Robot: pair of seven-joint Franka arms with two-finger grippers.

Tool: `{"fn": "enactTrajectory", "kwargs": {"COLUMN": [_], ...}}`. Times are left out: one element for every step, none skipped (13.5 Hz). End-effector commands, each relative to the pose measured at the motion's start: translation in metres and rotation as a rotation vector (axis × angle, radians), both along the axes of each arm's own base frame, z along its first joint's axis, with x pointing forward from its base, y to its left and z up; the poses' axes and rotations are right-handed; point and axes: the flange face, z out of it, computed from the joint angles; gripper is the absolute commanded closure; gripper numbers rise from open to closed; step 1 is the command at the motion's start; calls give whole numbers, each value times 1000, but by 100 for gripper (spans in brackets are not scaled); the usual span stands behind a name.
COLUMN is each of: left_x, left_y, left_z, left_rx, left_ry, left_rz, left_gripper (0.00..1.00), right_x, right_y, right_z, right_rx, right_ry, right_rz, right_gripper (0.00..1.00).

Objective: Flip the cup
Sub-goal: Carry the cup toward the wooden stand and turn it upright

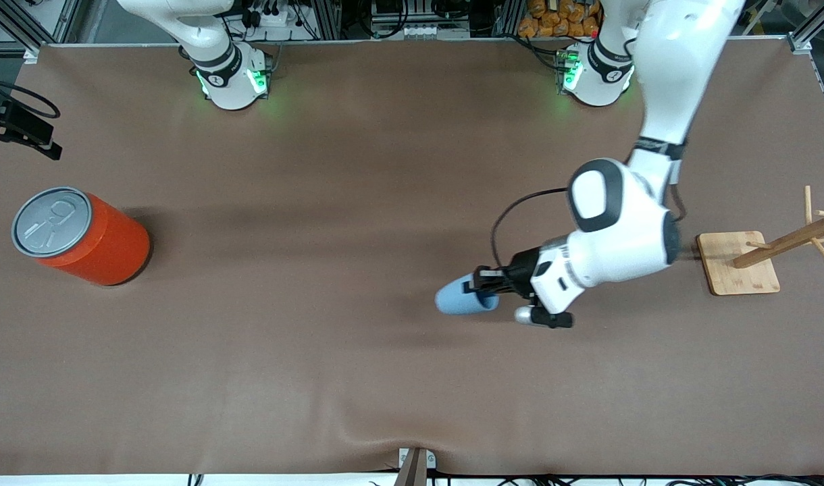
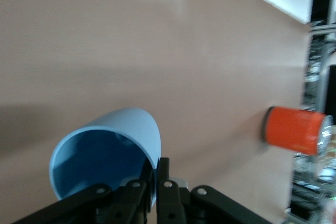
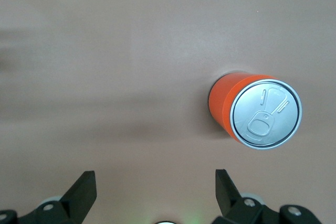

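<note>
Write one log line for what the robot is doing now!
left end effector: shut on cup rim, cup tipped sideways | right end effector: open, above orange can

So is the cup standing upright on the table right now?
No, the cup is tilted on its side, its rim pinched by the left gripper.

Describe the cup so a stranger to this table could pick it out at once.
Above the brown table, look toward the left arm's end, away from the wooden rack. There the left gripper is shut on the rim of the cup, which is tipped on its side. It is small, light blue and tapered, unlike the big orange can at the right arm's end.
</note>
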Motion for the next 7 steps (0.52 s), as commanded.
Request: {"fn": "enactTrajectory", "kwargs": {"left_x": [-1,0,-1,-4,-5,-6,-8], "left_y": [65,82,96,111,130,158,178], "left_z": [18,18,15,7,0,-7,-15], "left_rx": [108,163,222,288,344,421,488], "left_ry": [26,21,15,19,34,43,47], "left_rz": [-24,-35,-44,-50,-31,-16,-21], "left_gripper": [100,100,100,100,100,100,100], "right_x": [0,0,0,0,0,0,0], "right_y": [1,1,2,2,1,1,0], "right_z": [5,5,5,5,5,6,6], "right_rx": [-8,-8,-6,-6,-8,-9,-9], "right_ry": [-7,-7,-8,-8,-7,-9,-9], "right_rz": [6,6,8,8,6,6,4], "right_gripper": [0,0,0,0,0,0,0]}}
